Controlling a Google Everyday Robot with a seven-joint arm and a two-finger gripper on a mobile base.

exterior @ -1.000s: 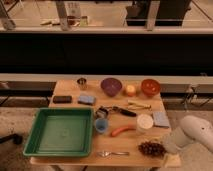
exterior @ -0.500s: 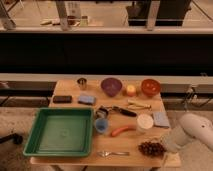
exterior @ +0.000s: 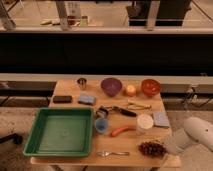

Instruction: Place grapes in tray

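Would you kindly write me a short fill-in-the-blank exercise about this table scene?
1. The grapes lie on the wooden ____, outside the tray.
2. The tray's colour is ____.
3. The gripper is low at the front, right beside the ____.
4. Between tray and grapes lies a piece of cutlery, a ____.
Missing words: table; green; grapes; fork.

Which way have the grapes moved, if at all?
No. The grapes lie in the same spot right of the fork; the claw sits just right of them.
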